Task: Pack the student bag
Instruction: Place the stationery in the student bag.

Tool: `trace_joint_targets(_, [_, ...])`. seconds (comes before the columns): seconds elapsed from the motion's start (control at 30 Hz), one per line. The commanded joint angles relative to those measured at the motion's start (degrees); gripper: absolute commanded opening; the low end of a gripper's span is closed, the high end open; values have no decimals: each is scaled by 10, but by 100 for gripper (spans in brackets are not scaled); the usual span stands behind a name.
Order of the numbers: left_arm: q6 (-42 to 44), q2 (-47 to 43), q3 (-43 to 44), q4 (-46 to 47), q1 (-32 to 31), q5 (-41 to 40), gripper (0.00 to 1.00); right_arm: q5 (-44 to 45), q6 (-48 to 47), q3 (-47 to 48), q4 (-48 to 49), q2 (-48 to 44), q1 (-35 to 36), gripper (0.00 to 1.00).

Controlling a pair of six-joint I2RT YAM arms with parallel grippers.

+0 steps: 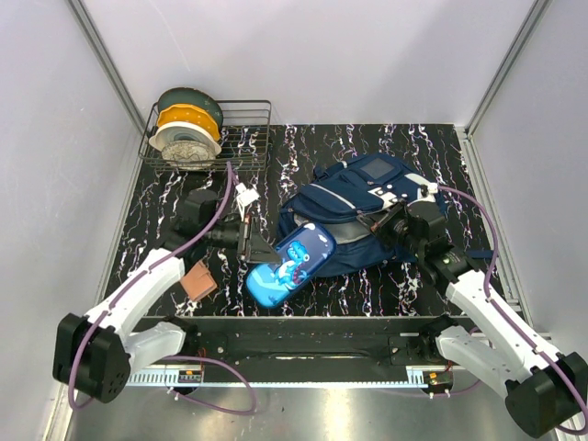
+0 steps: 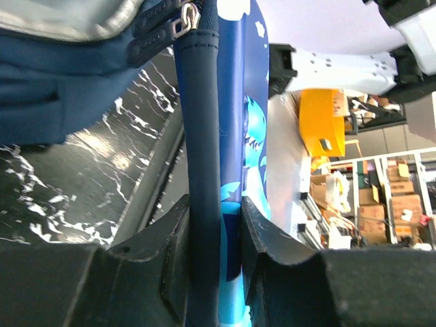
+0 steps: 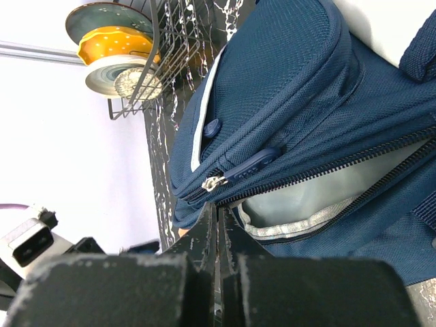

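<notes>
The student bag [image 1: 354,197] lies at centre right of the marbled table, navy with a white zip stripe, its main zip open and grey lining [image 3: 320,197] showing. My left gripper [image 1: 262,251] is shut on a bright blue shark-print pouch [image 1: 292,262], which is tilted with its far end at the bag's opening. In the left wrist view the pouch [image 2: 228,122] stands between the pads [image 2: 262,238], with the bag [image 2: 61,75] at upper left. My right gripper [image 1: 390,223] is shut, its fingertips [image 3: 208,225] pinched on the zip edge of the bag [image 3: 286,82].
A wire basket [image 1: 248,138] with round orange, white and dark discs [image 1: 188,129] stands at the back left. A small brown flat object [image 1: 197,280] lies by the left arm. A rail [image 1: 303,335] runs along the table's near edge.
</notes>
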Motion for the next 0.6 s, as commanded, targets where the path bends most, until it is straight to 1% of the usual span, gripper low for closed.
trace_joint_targets(0.0, [-24, -45, -16, -11, -8, 83, 0, 17, -13, 44, 58, -4, -6, 0])
trace_joint_targets(0.03, [-25, -43, -20, -11, -13, 82, 0, 17, -13, 44, 59, -3, -5, 0])
trace_joint_targets(0.13, [-38, -11, -22, -3, -26, 45, 0, 17, -13, 45, 60, -4, -5, 0])
trace_joint_targets(0.23, [-49, 62, -2, -2, -36, 13, 0, 17, -13, 45, 61, -8, -4, 0])
trace_joint_targets(0.27, [-53, 71, 3, 2, -38, -21, 0, 17, -12, 43, 65, -11, -5, 0])
trace_joint_targets(0.3, [-76, 78, 7, 13, -38, -37, 0, 17, -14, 45, 63, -14, -5, 0])
trace_joint_targets(0.33, [-92, 94, 6, 58, -38, -47, 0, 17, -17, 47, 61, -20, -5, 0])
trace_joint_targets(0.37, [-112, 105, 7, 83, -38, -46, 0, 17, -21, 49, 58, -20, -5, 0])
trace_joint_targets(0.4, [-141, 117, 13, 103, -39, -50, 0, 17, -23, 48, 60, -22, -5, 0])
trace_joint_targets(0.47, [-157, 150, 25, 127, -44, -79, 0, 11, -21, 43, 72, -32, -5, 0])
trace_joint_targets(0.5, [-184, 154, 22, 149, -48, -85, 0, 9, -21, 41, 72, -35, -5, 0])
trace_joint_targets(0.53, [-206, 160, 17, 228, -49, -86, 0, 7, -21, 40, 70, -38, -5, 0])
trace_joint_targets(0.57, [-234, 165, 2, 282, -51, -72, 0, 2, -20, 40, 67, -39, -5, 0])
